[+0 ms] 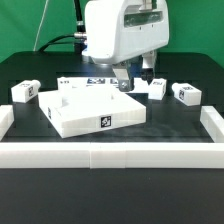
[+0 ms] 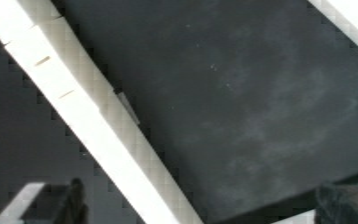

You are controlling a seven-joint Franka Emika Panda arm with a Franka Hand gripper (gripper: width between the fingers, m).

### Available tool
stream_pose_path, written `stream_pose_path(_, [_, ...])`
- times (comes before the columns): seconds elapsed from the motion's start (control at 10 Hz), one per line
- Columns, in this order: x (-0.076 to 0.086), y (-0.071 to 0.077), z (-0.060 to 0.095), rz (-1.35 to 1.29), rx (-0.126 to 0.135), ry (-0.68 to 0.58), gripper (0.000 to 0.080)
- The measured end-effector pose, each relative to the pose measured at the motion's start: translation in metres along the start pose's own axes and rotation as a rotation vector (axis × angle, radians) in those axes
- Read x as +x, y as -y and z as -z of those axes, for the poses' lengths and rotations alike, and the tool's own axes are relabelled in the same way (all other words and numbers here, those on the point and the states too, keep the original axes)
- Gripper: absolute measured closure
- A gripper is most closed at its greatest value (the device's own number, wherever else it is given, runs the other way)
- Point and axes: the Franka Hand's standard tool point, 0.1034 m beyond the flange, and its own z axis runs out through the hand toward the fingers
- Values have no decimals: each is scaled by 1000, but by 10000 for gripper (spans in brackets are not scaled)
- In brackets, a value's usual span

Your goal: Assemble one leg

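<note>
**A:** Where is the hand right now?

**B:** I have the gripper [image 1: 131, 80] well above the table, to the right of the panel. It touches neither one.

**A:** Open or closed?

**B:** On my wrist view the fingertips [image 2: 43, 200] sit at opposite corners, spread wide. They grip nothing. A long white strip [image 2: 105, 110] runs across the dark table [image 2: 247, 120] beneath them. I can't tell whether that strip is the panel's edge or something else.

**A:** And the legs?

**B:** I count three, all resting on the table with their tags showing, and none is held. The first leg [image 1: 25, 92] is on the exterior view's left, well apart from the gripper. The second leg [image 1: 157, 88] is beyond the gripper on the exterior view's right, near the panel's back corner. The third leg [image 1: 186, 93] lies a little further right, apart from the second.

**A:** Anything else in frame?

**B:** The rails [image 1: 110, 155] border the table along the front and both sides. The panel lies flat with one tag on its near face.
</note>
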Motion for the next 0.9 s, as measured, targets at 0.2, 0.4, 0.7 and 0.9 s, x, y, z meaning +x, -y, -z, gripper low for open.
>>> stream_pose_path(0.2, [0,0,0,0,0,0,150])
stream_pose_path(0.4, [-1,0,0,0,0,1,150])
stream_pose_path(0.7, [-3,2,-4,50,-35,-10,150])
stream_pose_path(0.9, [-19,16,-15,186,-68,-5,150])
